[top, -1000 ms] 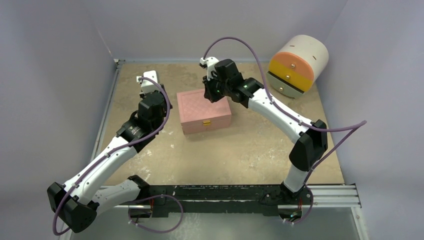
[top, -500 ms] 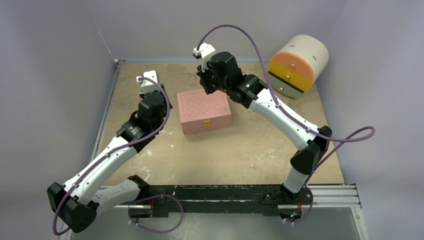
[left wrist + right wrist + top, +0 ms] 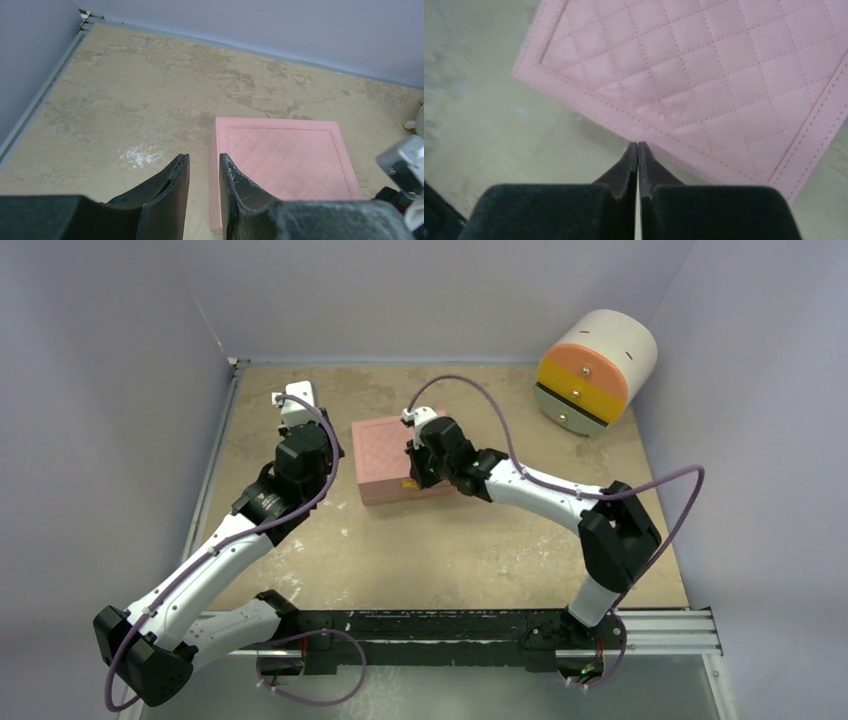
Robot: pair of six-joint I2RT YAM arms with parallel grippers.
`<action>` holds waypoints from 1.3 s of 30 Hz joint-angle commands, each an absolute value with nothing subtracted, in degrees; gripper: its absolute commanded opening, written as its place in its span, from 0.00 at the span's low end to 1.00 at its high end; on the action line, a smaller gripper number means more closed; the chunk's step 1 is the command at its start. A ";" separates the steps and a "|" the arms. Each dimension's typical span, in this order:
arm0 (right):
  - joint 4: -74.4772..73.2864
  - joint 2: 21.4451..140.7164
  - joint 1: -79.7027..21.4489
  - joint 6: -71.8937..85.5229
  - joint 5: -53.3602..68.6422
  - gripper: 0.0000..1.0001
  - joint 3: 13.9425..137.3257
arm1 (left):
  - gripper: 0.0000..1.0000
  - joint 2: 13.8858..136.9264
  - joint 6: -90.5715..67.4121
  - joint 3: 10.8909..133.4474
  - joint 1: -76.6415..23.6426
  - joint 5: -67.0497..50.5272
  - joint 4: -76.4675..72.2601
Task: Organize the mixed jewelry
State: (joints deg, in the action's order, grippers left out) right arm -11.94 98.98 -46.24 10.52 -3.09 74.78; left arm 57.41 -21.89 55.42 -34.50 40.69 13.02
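We see no jewelry in any view; we suppose it lies inside the closed pink box (image 3: 380, 455) near the middle of the counter (image 3: 480, 540). Such pieces should be light, hard and slippery, best pinched by the very tips. The right end effector (image 3: 638, 150) is fully closed and empty, its tips at the box's near edge. The left end effector (image 3: 204, 165), narrowly open and empty, hovers at the box's left side.

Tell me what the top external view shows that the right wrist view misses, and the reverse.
Only top external: the round drawer unit at the far right and the left arm. Only right wrist: the right pincer shut, its tips by the stitched edge of the pink quilted box. Both: that box, closed, on the table.
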 commanded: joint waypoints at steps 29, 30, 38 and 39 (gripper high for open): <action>-8.92 84.61 -47.47 22.95 -3.04 0.00 61.83 | 0.27 56.91 -23.02 56.77 -34.10 39.56 12.06; -8.99 84.60 -47.46 22.39 -3.74 0.00 62.77 | 0.27 56.96 -23.03 56.75 -34.10 39.51 12.11; -9.58 86.69 -47.44 19.69 -7.35 0.01 70.90 | 0.27 57.04 -22.98 56.78 -34.10 39.98 12.22; -9.58 86.74 -47.46 19.28 -8.17 0.03 71.65 | 0.27 57.04 -22.96 56.70 -34.10 40.05 12.15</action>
